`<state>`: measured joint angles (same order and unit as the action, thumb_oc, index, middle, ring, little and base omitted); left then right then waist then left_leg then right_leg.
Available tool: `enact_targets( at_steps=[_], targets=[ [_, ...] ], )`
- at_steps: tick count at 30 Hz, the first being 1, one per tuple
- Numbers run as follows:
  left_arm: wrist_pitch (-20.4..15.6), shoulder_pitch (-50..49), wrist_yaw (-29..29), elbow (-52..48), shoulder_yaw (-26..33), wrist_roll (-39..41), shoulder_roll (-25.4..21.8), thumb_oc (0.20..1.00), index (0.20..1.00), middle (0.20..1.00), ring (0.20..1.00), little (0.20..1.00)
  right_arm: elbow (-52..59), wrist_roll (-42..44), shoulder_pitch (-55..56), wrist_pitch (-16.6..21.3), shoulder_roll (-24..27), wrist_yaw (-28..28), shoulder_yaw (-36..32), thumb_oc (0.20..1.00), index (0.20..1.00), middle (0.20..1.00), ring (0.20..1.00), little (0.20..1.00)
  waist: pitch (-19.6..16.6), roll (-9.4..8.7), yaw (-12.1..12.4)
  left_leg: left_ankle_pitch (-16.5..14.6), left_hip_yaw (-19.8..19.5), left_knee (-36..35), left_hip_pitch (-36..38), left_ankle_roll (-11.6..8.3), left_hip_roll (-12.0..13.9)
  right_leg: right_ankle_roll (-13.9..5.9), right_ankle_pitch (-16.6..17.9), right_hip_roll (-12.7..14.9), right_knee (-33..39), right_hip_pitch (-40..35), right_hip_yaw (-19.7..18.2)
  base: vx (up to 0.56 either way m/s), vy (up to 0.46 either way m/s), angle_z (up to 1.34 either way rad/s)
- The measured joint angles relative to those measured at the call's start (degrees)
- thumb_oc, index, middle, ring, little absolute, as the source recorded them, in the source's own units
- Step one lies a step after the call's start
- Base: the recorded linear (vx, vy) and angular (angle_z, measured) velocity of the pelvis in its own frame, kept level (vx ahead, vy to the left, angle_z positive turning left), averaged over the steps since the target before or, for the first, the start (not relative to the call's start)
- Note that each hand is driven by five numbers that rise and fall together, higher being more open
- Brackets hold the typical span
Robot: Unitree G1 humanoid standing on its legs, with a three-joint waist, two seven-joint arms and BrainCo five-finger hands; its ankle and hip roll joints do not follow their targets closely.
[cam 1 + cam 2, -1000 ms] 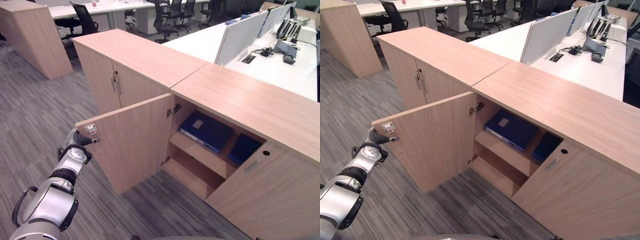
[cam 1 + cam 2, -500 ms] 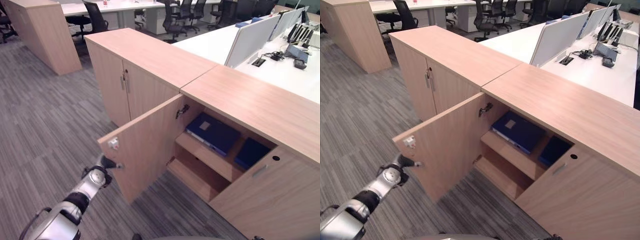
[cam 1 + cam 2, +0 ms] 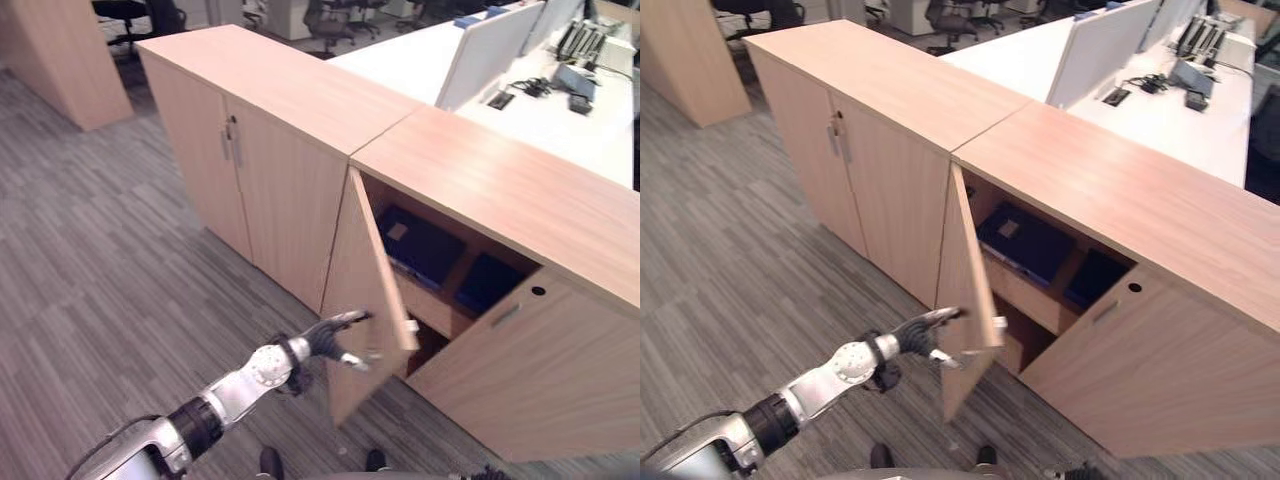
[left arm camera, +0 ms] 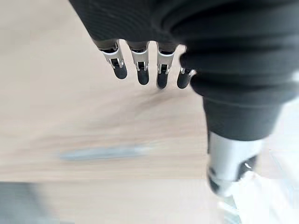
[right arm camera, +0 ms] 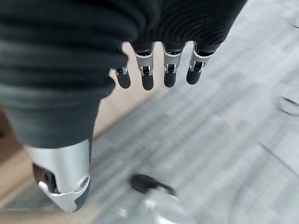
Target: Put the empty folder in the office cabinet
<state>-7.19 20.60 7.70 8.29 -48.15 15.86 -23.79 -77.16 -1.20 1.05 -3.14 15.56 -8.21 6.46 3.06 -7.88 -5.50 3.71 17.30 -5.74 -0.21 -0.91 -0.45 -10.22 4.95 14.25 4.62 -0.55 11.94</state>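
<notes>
A grey carpet with a fine streaked weave covers the floor, and a long low run of cabinets in pale wood-grain laminate crosses it, their flat tops meeting at a thin seam. Behind them lie white desks with upright white divider panels, and dark office chairs stand further back. The near cabinet's left door is a flat rectangular panel standing part open and seen almost edge on, with a small pale fitting at its free edge. Its right door is closed, with a slim bar handle and a small round dark hole near its upper corner. Through the gap shows a wooden shelf, and on it lies a dark blue folder, flat with a small pale label on its cover; a second dark blue folder lies just beside it, toward the closed door. The left hand reaches out on its silver arm to the outer face of the open door, the fingers straight and spread with their dark tips against or just off the smooth wood, holding nothing. The right hand hangs over the carpet with its fingers straight and relaxed, holding nothing.
</notes>
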Motion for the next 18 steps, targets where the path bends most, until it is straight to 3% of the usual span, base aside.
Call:
enact_targets(
  at_steps=[3,7,13,18],
  targets=[
    [-0.73,2.48,0.8,-1.86,0.16,1.82,3.4,1.0,1.0,1.0,1.0,1.0,-2.5,-0.19,0.98,-0.75,-0.09,2.01,0.56,1.0,1.0,1.0,1.0,1.0,-0.3,1.04,-0.79,-0.2,0.39,0.02,1.08,0.33,0.61,0.4,0.48,-1.08,0.38,-1.13,-0.03,0.01,-0.017,-0.13],
    [-1.18,4.09,0.74,-0.54,1.15,0.87,3.16,1.0,1.0,1.0,1.0,1.0,-4.0,-0.45,1.63,-1.38,-0.11,3.75,0.6,1.0,1.0,1.0,1.0,1.0,-0.32,2.25,-1.77,0.05,0.38,0.6,1.57,0.61,1.46,1.03,0.04,-2.11,0.36,-1.63,0.1,0.0,-0.045,-0.04],
    [-1.03,8.0,-2.77,13.71,2.15,-10.42,3.19,1.0,1.0,1.0,1.0,1.0,-3.71,0.06,0.08,-1.19,-0.15,3.76,0.36,1.0,1.0,1.0,1.0,1.0,-0.46,2.76,-3.19,-0.42,2.08,0.54,2.89,-0.08,2.15,0.94,-0.71,-2.33,0.71,-1.77,-0.87,0.02,-0.085,-0.13],
    [0.3,8.88,-7.23,26.03,5.18,-19.21,3.44,1.0,1.0,1.0,1.0,1.0,-3.45,0.1,0.55,-1.1,-0.39,3.66,0.4,1.0,1.0,1.0,1.0,1.0,-1.18,3.38,-5.18,-1.68,5.93,0.01,5.14,-1.79,3.94,1.29,-0.89,-4.1,0.73,-1.42,-5.03,0.05,-0.142,-0.46]
  ],
)
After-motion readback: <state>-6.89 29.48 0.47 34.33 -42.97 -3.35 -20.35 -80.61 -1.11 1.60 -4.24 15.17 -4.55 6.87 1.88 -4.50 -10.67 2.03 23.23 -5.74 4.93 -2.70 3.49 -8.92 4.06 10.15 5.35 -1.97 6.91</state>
